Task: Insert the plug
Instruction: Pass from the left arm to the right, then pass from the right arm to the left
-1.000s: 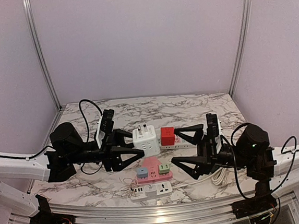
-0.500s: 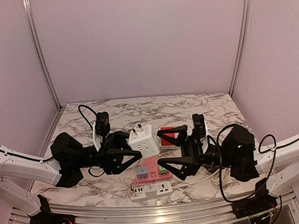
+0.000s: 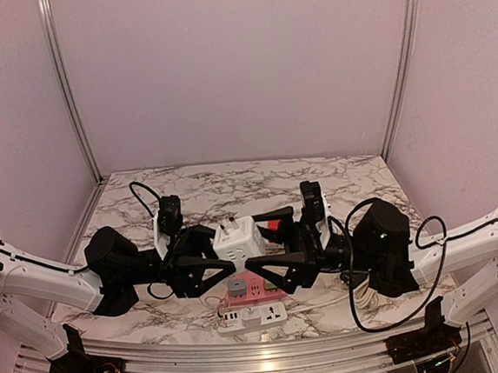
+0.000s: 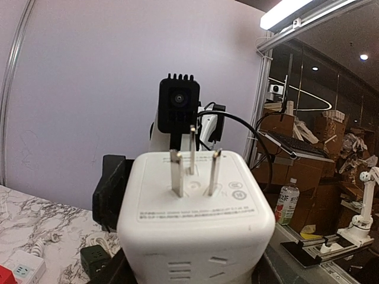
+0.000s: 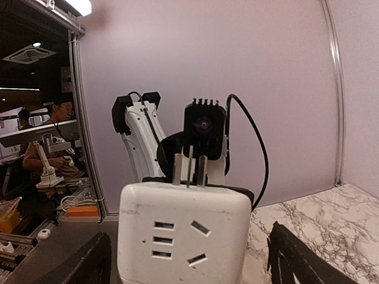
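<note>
1. Top external view: I saw my left fingers (image 3: 208, 262) pinching the white plug cube (image 3: 237, 240) at frame centre, above the desk (image 3: 231, 184).
2. My right fingers (image 3: 277, 261) were spread either side of it, not gripping.

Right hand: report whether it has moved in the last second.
Yes. The right hand moved left, from right of the pink power strip to over it, flanking the white cube-shaped adapter.

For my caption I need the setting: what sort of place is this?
Probably a test cell in a robotics lab. A marble-pattern table is enclosed by plain wall panels. Outside the enclosure there are cardboard boxes, a small robot arm and a person.
</note>
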Tool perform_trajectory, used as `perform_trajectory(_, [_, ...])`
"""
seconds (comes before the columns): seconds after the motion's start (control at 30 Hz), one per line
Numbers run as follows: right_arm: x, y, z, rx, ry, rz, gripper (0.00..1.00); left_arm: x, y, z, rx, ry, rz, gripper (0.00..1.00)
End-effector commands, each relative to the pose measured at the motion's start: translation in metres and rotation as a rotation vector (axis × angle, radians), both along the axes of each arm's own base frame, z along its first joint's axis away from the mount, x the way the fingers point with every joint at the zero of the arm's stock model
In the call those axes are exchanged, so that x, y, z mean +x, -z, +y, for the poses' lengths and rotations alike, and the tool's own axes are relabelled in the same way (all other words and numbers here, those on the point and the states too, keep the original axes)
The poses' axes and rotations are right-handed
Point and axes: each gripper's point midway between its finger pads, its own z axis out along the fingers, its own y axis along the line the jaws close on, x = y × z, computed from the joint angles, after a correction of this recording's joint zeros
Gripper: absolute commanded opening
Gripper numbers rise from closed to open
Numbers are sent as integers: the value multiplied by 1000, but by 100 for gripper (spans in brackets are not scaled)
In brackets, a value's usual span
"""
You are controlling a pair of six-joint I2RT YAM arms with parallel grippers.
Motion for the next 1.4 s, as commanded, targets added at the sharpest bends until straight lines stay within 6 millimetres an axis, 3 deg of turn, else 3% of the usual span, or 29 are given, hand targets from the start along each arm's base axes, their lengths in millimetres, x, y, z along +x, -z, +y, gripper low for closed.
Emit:
perform_trajectory(0.0, [-1,-14,10,14,-43,16,80,-5,-12,5,-62,-10,-56,0])
perform_trajectory(0.13, [4,-6,19,-29,-40,39,66,-4,-11,7,-65,-29,-65,0])
perform_trajectory(0.2, [4,-2,22,-45,-46,48,47,-3,-11,8,-63,-35,-65,0])
perform_trajectory(0.27, [4,0,24,-63,-50,50,24,-3,-10,7,-56,-37,-64,15])
perform_trajectory(0.33, [3,4,27,-104,-57,45,9,-3,-8,8,-45,-41,-60,34])
perform_trajectory(0.4, [3,7,28,-156,-52,37,0,-3,-2,8,-15,-45,-55,55])
perform_trajectory(0.53, [5,10,18,-258,-7,4,0,-4,11,13,57,-64,-46,84])
perform_trajectory(0.63, [4,19,5,-355,20,-19,0,-8,22,15,132,-61,-52,98])
perform_trajectory(0.9, [-14,31,-20,-486,-28,-59,0,-7,41,16,283,-79,-105,99])
perform_trajectory(1.07, [-27,44,-20,-557,-120,-38,0,-3,55,0,399,-46,-112,99])
perform_trajectory(1.37, [-32,60,-14,-596,-167,-7,0,-13,60,-12,425,38,-121,99])
